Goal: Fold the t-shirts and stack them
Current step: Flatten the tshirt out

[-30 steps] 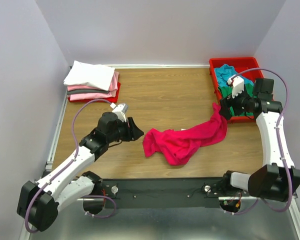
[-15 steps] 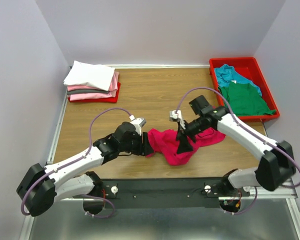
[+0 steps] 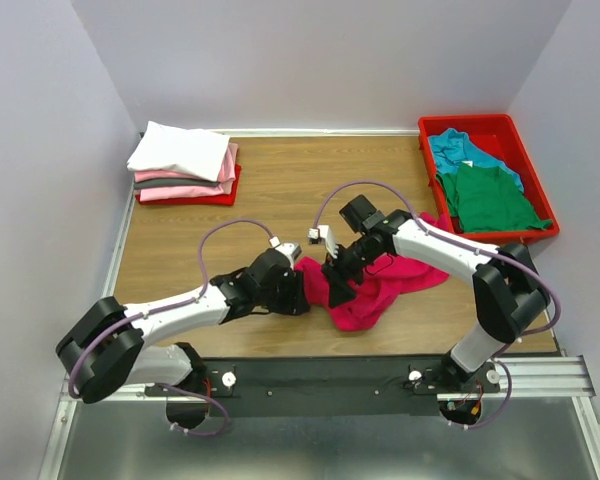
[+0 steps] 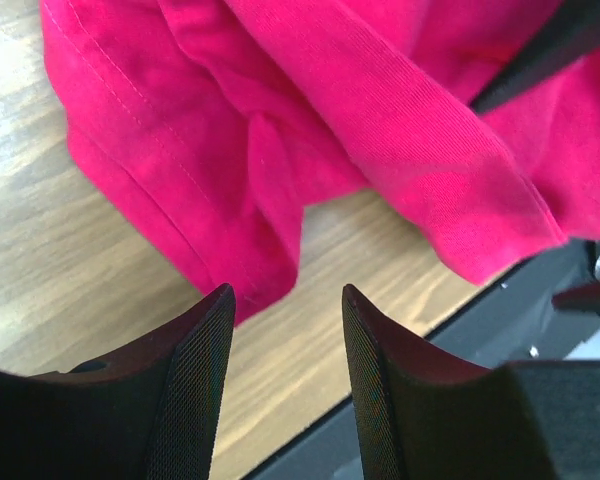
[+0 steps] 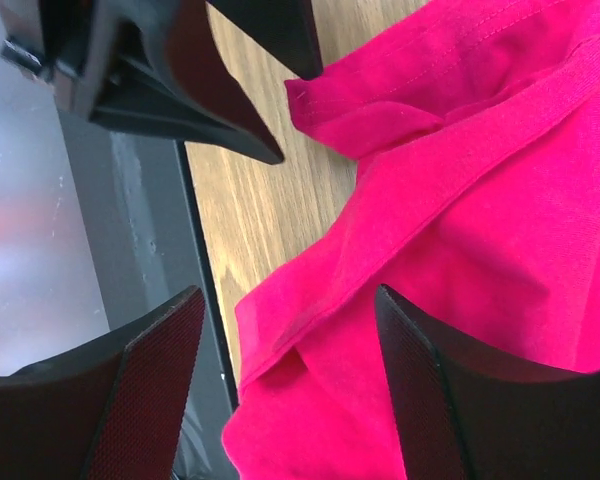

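A crimson-pink t-shirt (image 3: 385,285) lies crumpled on the wooden table near the front middle. My left gripper (image 3: 302,290) is open at the shirt's left edge. In the left wrist view my left gripper (image 4: 283,300) sits over bare wood just short of a fold of the shirt (image 4: 360,120). My right gripper (image 3: 337,283) is open and low over the shirt's left part. In the right wrist view my right gripper (image 5: 288,300) straddles a hem of the shirt (image 5: 480,200) without closing on it. The two grippers are close together.
A stack of folded shirts, white (image 3: 180,150) on top, rests on a red tray (image 3: 236,186) at the back left. A red tray (image 3: 500,125) at the back right holds a teal shirt (image 3: 458,150) and a green shirt (image 3: 490,195). The black front rail (image 3: 310,375) is close.
My right gripper has swung left from the back right tray to the shirt's left part. My left gripper has moved right to the shirt's edge. The shirt still covers about the same area.
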You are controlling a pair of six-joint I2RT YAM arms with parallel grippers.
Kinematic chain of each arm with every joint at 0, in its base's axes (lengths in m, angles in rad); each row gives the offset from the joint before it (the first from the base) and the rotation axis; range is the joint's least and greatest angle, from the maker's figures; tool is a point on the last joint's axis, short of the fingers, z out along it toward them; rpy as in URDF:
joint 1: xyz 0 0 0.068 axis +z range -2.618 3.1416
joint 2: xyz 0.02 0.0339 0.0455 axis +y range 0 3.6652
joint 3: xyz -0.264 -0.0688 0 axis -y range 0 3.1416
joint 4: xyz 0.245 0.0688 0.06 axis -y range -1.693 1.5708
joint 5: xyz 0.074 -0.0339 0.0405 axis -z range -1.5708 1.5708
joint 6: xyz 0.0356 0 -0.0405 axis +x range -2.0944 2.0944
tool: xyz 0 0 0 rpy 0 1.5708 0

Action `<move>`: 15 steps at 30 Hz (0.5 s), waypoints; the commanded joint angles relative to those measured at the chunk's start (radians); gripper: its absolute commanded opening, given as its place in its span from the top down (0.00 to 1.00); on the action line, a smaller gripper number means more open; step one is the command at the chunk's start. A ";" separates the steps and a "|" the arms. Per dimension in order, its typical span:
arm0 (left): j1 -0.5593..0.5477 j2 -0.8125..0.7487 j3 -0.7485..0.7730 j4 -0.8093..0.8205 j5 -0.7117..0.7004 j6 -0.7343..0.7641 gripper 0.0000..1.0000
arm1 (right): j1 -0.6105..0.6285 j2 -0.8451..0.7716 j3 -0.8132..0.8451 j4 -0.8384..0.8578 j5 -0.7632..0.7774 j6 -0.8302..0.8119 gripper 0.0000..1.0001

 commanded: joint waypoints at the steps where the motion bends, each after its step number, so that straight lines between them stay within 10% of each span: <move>1: -0.009 0.050 0.039 0.042 -0.070 0.022 0.45 | 0.024 0.027 0.001 0.038 0.039 0.045 0.27; 15: -0.016 0.142 0.064 0.114 -0.084 0.043 0.54 | 0.030 0.058 0.003 0.035 0.033 0.062 0.74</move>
